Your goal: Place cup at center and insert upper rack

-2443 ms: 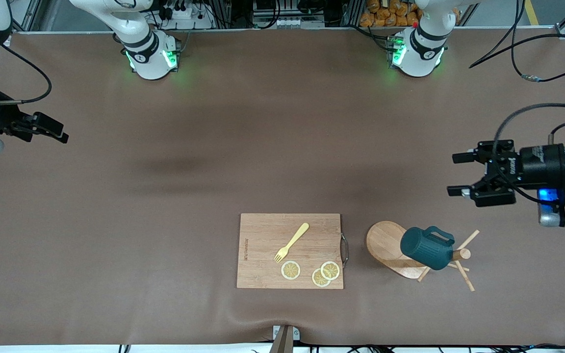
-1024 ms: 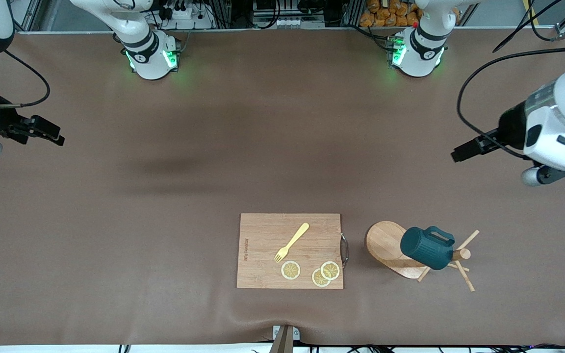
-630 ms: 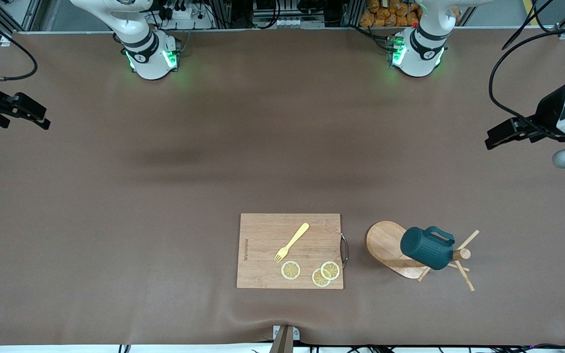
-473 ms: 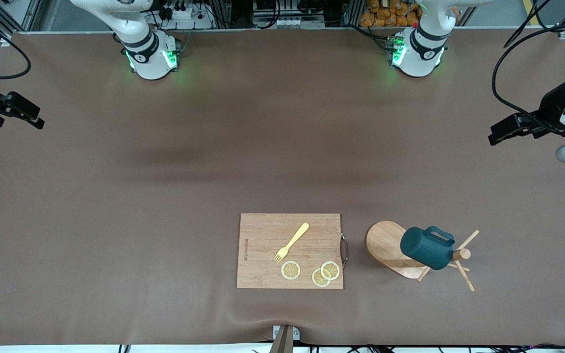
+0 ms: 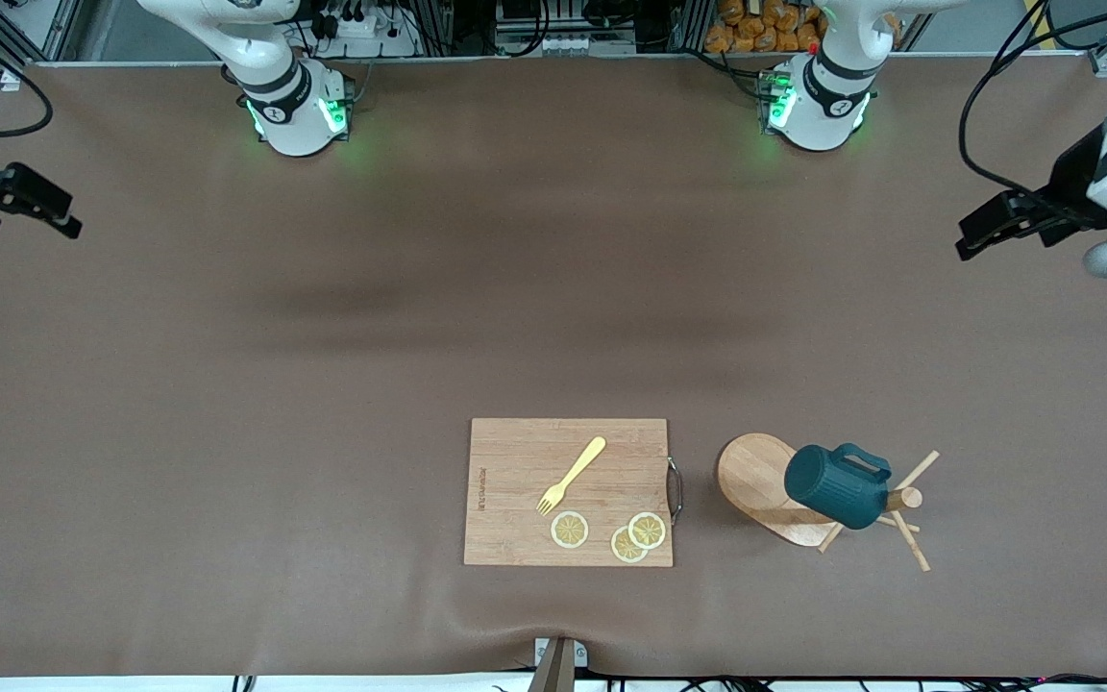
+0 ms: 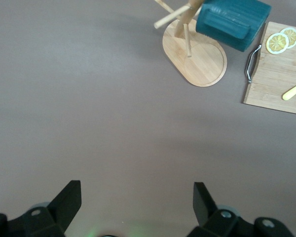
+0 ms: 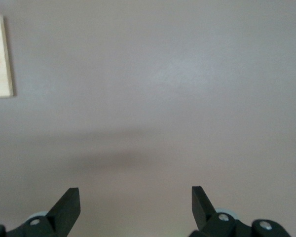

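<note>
The cup (image 5: 837, 488), a dark teal ribbed mug, hangs on the upper rack (image 5: 751, 476), a light wooden mug tree that stands near the front camera toward the left arm's end. Both show in the left wrist view, the cup (image 6: 232, 22) over the tree's oval base (image 6: 202, 66). My left gripper (image 5: 969, 238) is open and empty, up over the bare table at the left arm's end, well apart from the tree; its own view shows it (image 6: 136, 191) with jaws wide. My right gripper (image 5: 63, 221) is open and empty over the right arm's end (image 7: 135, 195).
A rectangular wooden cutting board (image 5: 515, 519) lies beside the mug tree toward the right arm's end, with a yellow fork (image 5: 573, 473) and lemon slices (image 5: 570, 530) on it. Its metal handle (image 5: 676, 490) faces the tree. Brown mat covers the table.
Both grippers have drawn back toward the table's two ends and toward the bases' side. The left gripper has turned and moved farther from the mug tree. Cup, tree and board have not moved.
</note>
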Tool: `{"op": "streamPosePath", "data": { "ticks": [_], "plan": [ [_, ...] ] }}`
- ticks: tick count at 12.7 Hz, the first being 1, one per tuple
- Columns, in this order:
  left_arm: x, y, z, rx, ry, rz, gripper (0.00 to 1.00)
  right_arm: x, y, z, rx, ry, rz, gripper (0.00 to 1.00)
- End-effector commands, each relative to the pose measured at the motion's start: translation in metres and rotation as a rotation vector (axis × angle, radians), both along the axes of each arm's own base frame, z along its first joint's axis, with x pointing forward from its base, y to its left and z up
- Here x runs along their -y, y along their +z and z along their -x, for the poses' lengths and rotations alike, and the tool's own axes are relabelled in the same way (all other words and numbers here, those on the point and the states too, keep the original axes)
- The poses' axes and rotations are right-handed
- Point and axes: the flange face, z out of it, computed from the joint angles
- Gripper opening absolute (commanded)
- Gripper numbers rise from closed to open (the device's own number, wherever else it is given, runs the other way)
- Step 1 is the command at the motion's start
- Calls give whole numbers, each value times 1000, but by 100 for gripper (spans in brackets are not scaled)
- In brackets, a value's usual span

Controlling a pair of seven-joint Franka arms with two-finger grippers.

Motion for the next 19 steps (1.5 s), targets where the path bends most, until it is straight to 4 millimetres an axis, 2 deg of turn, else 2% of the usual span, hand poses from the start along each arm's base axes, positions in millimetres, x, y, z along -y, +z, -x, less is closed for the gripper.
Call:
{"op": "streamPosePath", "data": {
  "ticks": [1,3,7,9,10,12,14,19],
  "plan": [
    [-20,9,13,18,-28,-19,100,-16,-3,-5,-16,49,33,100],
    [-21,14,22,12,-28,-19,100,-9,-9,-11,-10,38,8,100],
    [-22,15,30,16,-25,-19,100,-3,12,-10,53,16,6,100],
    [-21,15,30,16,-28,-21,100,-9,26,-6,74,23,9,100],
    [-20,13,31,12,-31,-21,100,-2,27,-4,65,11,8,100],
    [-19,11,32,8,-33,-32,100,3,23,-5,53,2,7,100],
    [-14,10,36,3,-26,-37,100,-12,19,-10,63,31,12,100],
    [-12,10,35,8,-51,-66,100,-15,15,-11,53,36,12,100]
  ]
}}
